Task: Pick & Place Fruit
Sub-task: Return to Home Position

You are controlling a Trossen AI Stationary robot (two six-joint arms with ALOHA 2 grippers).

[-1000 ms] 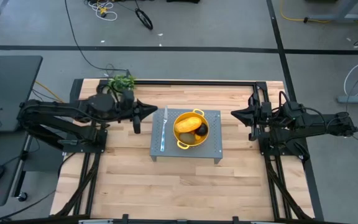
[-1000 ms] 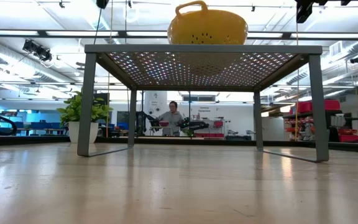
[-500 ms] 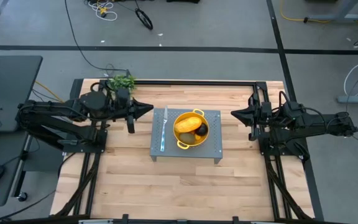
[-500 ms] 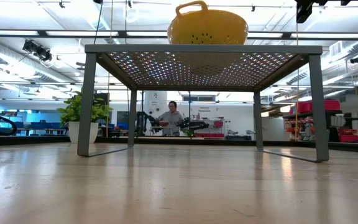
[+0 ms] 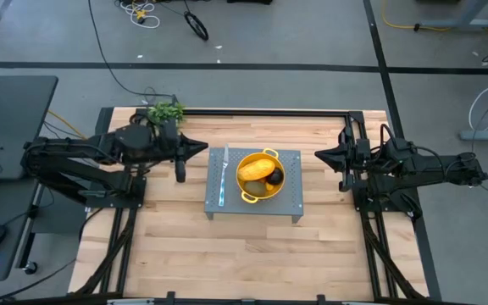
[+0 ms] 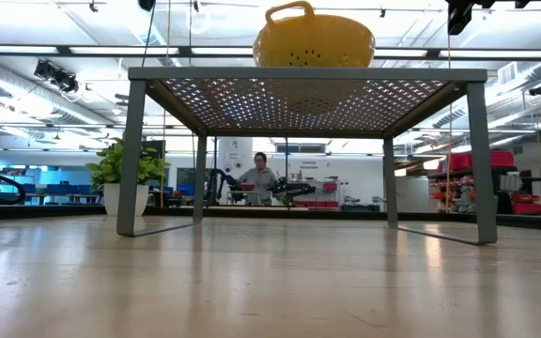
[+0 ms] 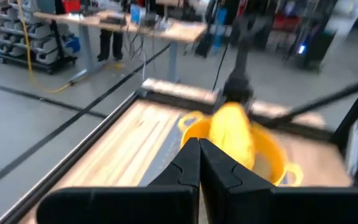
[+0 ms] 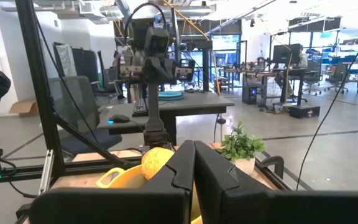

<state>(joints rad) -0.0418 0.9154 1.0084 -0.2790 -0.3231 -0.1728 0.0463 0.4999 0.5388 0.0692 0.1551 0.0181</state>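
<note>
**Finding the fruit in the strainer bowl (image 5: 268, 152), both grippers empty**

We see the yellow strainer bowl standing on the grey perforated shelf (image 5: 291, 199) in the middle of the table (image 5: 252, 254). The yellow-orange mango (image 5: 255, 169) lies on top of its load. The small dark plum (image 5: 274, 176) touches the mango on its right. Something brownish-green shows at the near edge of the bowl under them, and we cannot make out the tiny fruit. The knife (image 5: 223, 180) lies on the shelf just left of the bowl.

The left gripper (image 5: 195, 146) hangs off the shelf's far left corner, pointing right. In its wrist view its fingers (image 7: 188, 163) are pressed together with nothing between them. The right gripper (image 5: 322, 155) waits to the right of the shelf, apart from it, pointing left. Its fingers (image 8: 184, 163) meet in the same way and carry nothing.

We judge the placing done, with only parking the arms left to do.

If the fruit had to be lifted again, we would expect the mango to be the heaviest piece. Its skin looks smooth and probably slippery, so it is best taken across its narrow middle. The plum looks light and ready to roll, and it wants a gentle squeeze across its widest part. We cannot tell whether the fruit is real or imitation, so its softness is a guess.

We can read no brand, label or writing on the bowl, shelf or fruit.
</note>
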